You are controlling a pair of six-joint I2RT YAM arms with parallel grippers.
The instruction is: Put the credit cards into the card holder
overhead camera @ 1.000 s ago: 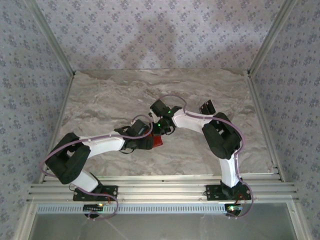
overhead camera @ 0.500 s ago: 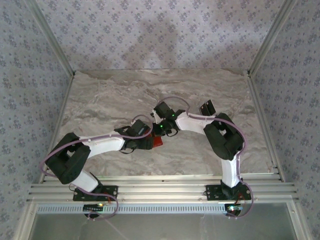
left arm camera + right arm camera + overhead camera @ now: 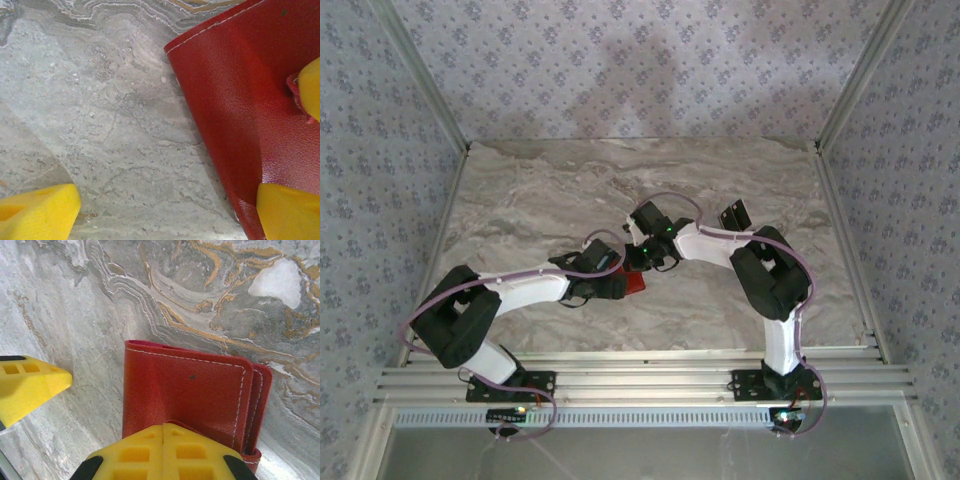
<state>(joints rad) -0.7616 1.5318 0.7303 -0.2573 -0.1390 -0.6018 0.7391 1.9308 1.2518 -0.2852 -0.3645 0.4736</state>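
At table (image 3: pixel 100 125) centre, the card holder (image 3: pixel 185 390) lay folded shut under the closed right tool (image 3: pixel 162 450), left tool (image 3: pixel 165 215) wide open straddling its edge; cards probably in, only release left.

Lit softly and evenly from above, with faint shadow edging the card holder (image 3: pixel 235 100) on the surface (image 3: pixel 100 125), mild sheen on its leather, slight softness in the overhead view.

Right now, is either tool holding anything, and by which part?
Right tool pinches the card holder at one edge; left tool is open, empty.
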